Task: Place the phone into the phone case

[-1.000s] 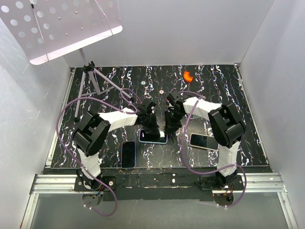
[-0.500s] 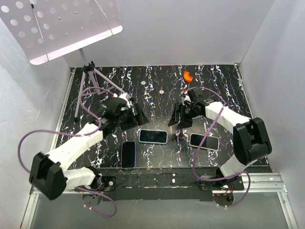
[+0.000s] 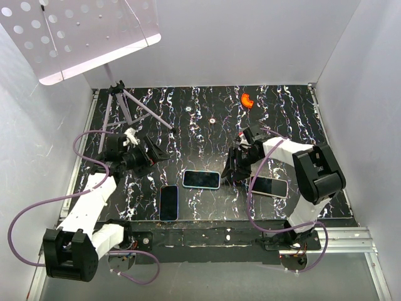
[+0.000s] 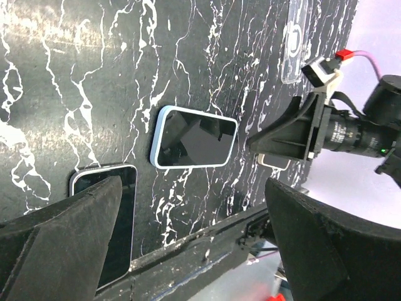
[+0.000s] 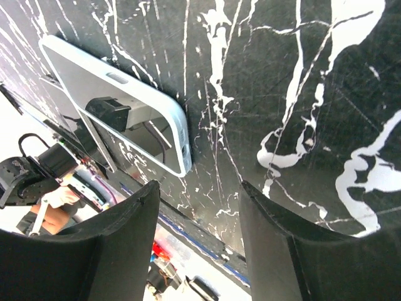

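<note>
The phone (image 3: 202,179), ringed by its pale blue phone case (image 4: 155,138), was found flat and screen-up just toward 6 o'clock of the middle of the desk (image 3: 282,119), touched by neither arm. The left gripper (image 3: 156,154) was held wide and empty at its 9 o'clock, well apart. The right gripper (image 3: 230,174), parted and empty too, was poised just beside its 3 o'clock end. Seating was judged nearly or wholly done, so any proud corner would best be pressed lightly from above, not pinched, lest the slick slab be skidded. The desk was seen to be black, veined in white and enclosed by white walls (image 3: 219,44). A dark phone (image 3: 168,202) was set at the cased one's 7 o'clock, a third phone (image 3: 269,186) at its 3, a tripod (image 3: 122,103) at 10, and an orange piece (image 3: 247,100) at 1.
</note>
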Tool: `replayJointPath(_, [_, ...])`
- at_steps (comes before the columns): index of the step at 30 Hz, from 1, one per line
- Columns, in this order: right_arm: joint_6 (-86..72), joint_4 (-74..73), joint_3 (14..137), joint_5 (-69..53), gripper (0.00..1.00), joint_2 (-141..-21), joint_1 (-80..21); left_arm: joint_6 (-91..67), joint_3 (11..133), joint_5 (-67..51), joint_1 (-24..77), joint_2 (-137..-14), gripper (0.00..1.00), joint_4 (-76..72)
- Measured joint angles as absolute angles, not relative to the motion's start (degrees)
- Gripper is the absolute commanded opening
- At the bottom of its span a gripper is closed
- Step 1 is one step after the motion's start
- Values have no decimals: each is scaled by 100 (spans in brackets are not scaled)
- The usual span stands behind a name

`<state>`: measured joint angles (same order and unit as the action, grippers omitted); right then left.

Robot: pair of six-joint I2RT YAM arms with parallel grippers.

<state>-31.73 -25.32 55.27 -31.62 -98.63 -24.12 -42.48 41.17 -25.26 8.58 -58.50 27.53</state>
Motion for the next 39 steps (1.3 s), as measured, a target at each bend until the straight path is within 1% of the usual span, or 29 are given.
replayJointPath(4, [-3234, -2423, 5527, -3306, 45, -10143, -2414, -4244, 3968, -3118, 349, -5833, 98, 2770])
replayJointPath(7, [-3308, -2320, 5527, -3479, 40, -10359, -2449, -4217, 3957, -3382, 126, -5828, 98, 2790])
replayJointPath(12, [-3485, -2134, 5531, -3752, 34, -10551, -2655, -4132, 3957, -3570, 49, -5824, 97, 2851])
replayJointPath(17, [-3715, -1942, 5564, -3900, 31, -10700, -2998, -4115, 3955, -3638, 49, -5758, 96, 2891])
replayJointPath(24, [-4069, -1789, 5946, -4042, 31, -11089, -3356, -4106, 3946, -3647, 49, -5631, 95, 3000])
replayJointPath(39, [-4591, -1732, 8368, -4003, 30, -12663, -3953, -3970, 3892, -3640, 49, -5076, 95, 3422])
